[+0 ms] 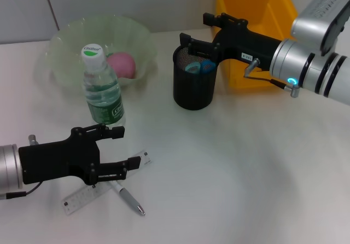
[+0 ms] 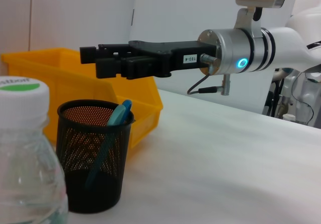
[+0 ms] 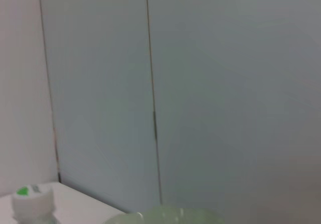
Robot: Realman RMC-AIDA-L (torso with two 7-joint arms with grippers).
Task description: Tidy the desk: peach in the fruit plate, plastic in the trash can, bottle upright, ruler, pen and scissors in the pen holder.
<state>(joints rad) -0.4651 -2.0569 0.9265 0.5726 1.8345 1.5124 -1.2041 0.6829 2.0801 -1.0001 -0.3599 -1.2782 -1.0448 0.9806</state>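
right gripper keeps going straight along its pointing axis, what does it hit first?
Likely nothing nearby. The right gripper sits above the pen holder rim, pointing across toward the fruit plate. In the left wrist view it clears the holder's rim. The plate's far rim is the first candidate, though height there is unclear.

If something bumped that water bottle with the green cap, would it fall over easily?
Probably fairly easily. The water bottle stands upright, tall and narrow on the table, so a high knock might tip it. It looks filled, which likely steadies it. Once down, its round body would probably roll.
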